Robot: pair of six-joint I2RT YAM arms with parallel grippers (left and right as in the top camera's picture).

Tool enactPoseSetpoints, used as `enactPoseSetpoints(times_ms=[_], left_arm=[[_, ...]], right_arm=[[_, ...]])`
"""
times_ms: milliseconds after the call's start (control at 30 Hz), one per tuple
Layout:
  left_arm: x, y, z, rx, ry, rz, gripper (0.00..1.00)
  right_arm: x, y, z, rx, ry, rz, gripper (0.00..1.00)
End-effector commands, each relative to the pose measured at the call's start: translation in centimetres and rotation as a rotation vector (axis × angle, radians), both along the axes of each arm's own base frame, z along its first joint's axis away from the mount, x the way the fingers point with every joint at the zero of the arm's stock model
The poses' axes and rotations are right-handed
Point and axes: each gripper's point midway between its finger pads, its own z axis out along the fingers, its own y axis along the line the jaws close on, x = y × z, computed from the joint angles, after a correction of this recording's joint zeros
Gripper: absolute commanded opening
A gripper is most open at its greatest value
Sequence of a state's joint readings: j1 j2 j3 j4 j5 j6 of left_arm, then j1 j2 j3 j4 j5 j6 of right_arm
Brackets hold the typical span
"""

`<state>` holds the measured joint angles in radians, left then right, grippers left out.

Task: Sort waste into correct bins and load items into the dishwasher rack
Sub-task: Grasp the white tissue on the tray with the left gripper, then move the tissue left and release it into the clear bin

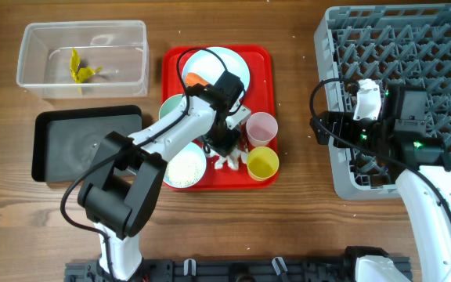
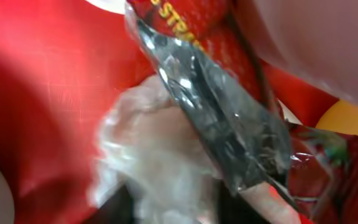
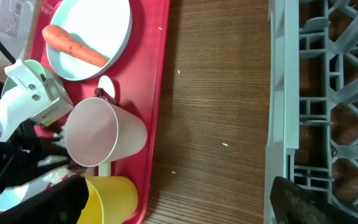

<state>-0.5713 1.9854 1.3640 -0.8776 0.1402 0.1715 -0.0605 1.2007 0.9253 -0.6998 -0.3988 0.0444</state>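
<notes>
My left gripper is down on the red serving tray, between the bowls and the cups. In the left wrist view its dark fingers press on either side of a white tissue, with a crumpled red wrapper, silver inside, lying right against it. The carrot rests on the pale blue plate. A bowl of rice, a second bowl, the pink cup and the yellow cup stand on the tray. My right gripper hangs open and empty at the dishwasher rack's left edge.
The clear tub at the back left holds a yellow-green wrapper. The black tray lies in front of it. A white spoon lies beside the pink cup. Bare wood separates the red tray from the rack.
</notes>
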Motion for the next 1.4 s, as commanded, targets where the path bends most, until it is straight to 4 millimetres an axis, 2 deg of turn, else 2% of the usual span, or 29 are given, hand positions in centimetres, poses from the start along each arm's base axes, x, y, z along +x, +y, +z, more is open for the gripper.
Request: enactPoseSetpoints(times_ms=[0, 33, 67, 133, 200, 233, 300, 367, 433, 500, 633, 700, 733, 767, 800, 833, 867, 933, 967, 1067, 1167, 1267, 1333, 1367], left_arm=[[-0.4, -0.2, -0.5, 0.0, 0.015, -0.012, 0.14], [-0.4, -0.2, -0.4, 0.0, 0.016, -0.011, 0.06], [-0.4, -0.3, -0.1, 0.001, 0.019, -0.004, 0.04], [-0.3, -0.5, 1.1, 0.0, 0.032, -0.003, 0.04], [0.4, -0.9, 3.4, -0.007, 0.023, 0.02, 0.04], [0.8, -1.2, 4.7, -0.016, 0.009, 0.023, 0.04], [2.5, -2.0, 9.0, -0.06, -0.055, 0.044, 0.04], [4.9, -1.3, 13.0, -0.071, -0.169, 0.091, 0.04], [7.2, 1.0, 14.6, -0.022, -0.269, 0.183, 0.04], [10.4, 5.3, 15.6, 0.035, -0.362, 0.317, 0.04], [15.2, 13.0, 16.7, 0.015, -0.449, 0.553, 0.04], [18.4, 19.8, 18.0, -0.019, -0.542, 0.771, 0.04], [19.3, 22.5, 18.6, -0.034, -0.577, 0.851, 0.04], [20.0, 24.7, 19.1, -0.064, -0.604, 0.9, 0.04], [20.4, 25.9, 19.4, -0.093, -0.615, 0.92, 0.04], [20.8, 27.3, 19.4, -0.13, -0.618, 0.942, 0.07], [21.0, 28.0, 19.3, -0.147, -0.615, 0.954, 0.22], [21.2, 29.3, 18.3, -0.156, -0.598, 0.975, 0.87], [21.3, 29.7, 17.6, -0.146, -0.586, 0.984, 1.0], [21.4, 29.6, 16.7, -0.14, -0.568, 0.982, 1.0], [21.5, 28.4, 16.7, -0.131, -0.569, 0.957, 1.0], [21.4, 28.3, 16.7, -0.121, -0.569, 0.973, 1.0], [21.0, 27.3, 16.3, -0.153, -0.528, 0.971, 1.0], [20.6, 26.0, 16.1, -0.177, -0.49, 0.941, 1.0]], right_arm=[[0.3, 0.0, 0.4, -0.005, -0.006, -0.008, 0.96], [0.3, 0.0, 0.4, -0.005, -0.007, -0.007, 0.96], [0.3, 0.0, 0.4, -0.005, -0.007, -0.007, 0.96], [0.3, 0.0, 0.4, -0.005, -0.007, -0.008, 0.96], [0.3, 0.0, 0.4, -0.005, -0.008, -0.007, 0.96], [0.3, 0.0, 0.4, -0.005, -0.008, -0.007, 0.96], [0.3, 0.0, 0.4, -0.005, -0.008, -0.007, 0.96], [0.3, 0.0, 0.4, -0.005, -0.008, -0.007, 0.96], [0.3, 0.0, 0.4, -0.005, -0.008, -0.008, 0.96], [0.4, 0.0, 0.4, -0.004, -0.009, -0.008, 0.96], [0.5, 0.0, 0.5, -0.004, -0.014, -0.008, 0.96], [0.5, 0.0, 0.5, -0.004, -0.014, -0.008, 0.96], [0.5, 0.0, 0.5, -0.005, -0.014, -0.008, 0.96], [0.5, 0.0, 0.5, -0.005, -0.015, -0.008, 0.96], [0.5, 0.0, 0.5, -0.005, -0.015, -0.008, 0.96], [0.6, 0.0, 0.6, -0.005, -0.018, -0.008, 0.96], [0.6, 0.0, 0.6, -0.004, -0.021, -0.009, 0.96], [0.7, 0.0, 0.7, -0.004, -0.026, -0.009, 0.96], [0.7, 0.0, 0.7, -0.004, -0.025, -0.009, 0.96], [0.7, 0.0, 0.6, -0.003, -0.023, -0.01, 0.96], [0.7, 0.0, 0.6, -0.004, -0.023, -0.01, 0.96], [0.5, 0.0, 0.5, -0.004, -0.013, -0.009, 0.96], [0.4, 0.0, 0.5, -0.004, -0.011, -0.009, 0.96], [0.4, 0.0, 0.5, -0.004, -0.012, -0.009, 0.96]])
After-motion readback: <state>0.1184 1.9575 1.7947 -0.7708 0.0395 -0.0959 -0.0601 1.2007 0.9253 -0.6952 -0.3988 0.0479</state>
